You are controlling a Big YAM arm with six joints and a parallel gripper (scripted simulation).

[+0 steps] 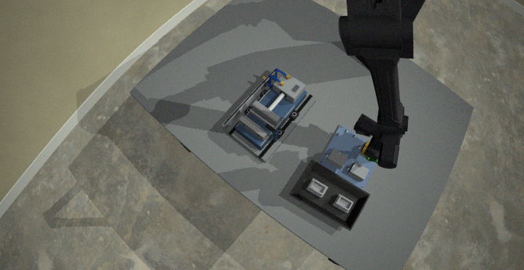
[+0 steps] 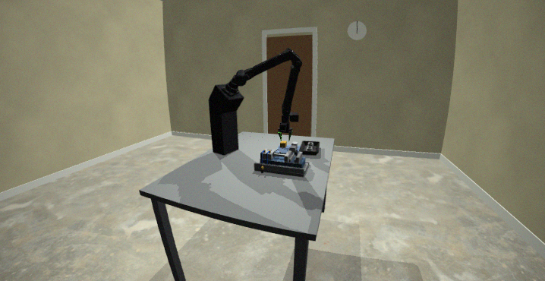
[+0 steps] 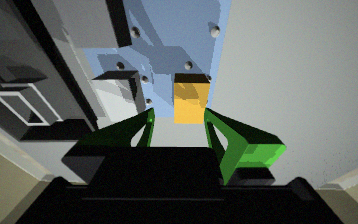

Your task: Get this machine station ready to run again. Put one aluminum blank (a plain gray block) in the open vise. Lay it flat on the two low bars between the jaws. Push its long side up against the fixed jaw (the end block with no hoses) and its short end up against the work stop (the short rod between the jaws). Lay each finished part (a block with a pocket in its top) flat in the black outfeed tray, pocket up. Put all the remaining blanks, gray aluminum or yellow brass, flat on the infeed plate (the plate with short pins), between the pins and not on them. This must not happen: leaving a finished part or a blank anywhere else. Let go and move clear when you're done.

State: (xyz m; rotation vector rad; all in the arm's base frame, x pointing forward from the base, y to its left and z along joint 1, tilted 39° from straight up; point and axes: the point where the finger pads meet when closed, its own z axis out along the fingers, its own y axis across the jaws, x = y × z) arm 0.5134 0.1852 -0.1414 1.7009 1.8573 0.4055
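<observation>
My gripper (image 1: 368, 155) (image 2: 285, 139) (image 3: 179, 112) is open above the brass blank (image 1: 365, 147) (image 2: 283, 143) (image 3: 192, 102). The right finger in the wrist view is close beside the blank; a gap shows on the other side. The blank is over the infeed plate (image 1: 346, 144) (image 3: 165, 30), close to pins; its underside is hidden. Two gray blanks (image 1: 336, 157) (image 1: 359, 171) (image 3: 87, 22) (image 3: 115, 100) sit on the plate. Two finished parts (image 1: 317, 187) (image 1: 343, 203) lie pocket up in the black tray (image 1: 360, 210). No blank shows between the jaws of the vise (image 1: 252, 127).
The tray adjoins the infeed plate. The vise stands apart, with blue hoses (image 1: 271, 79) at its far end and a low rail (image 1: 243, 101) along one side. The work stop (image 1: 270, 128) is small and dark.
</observation>
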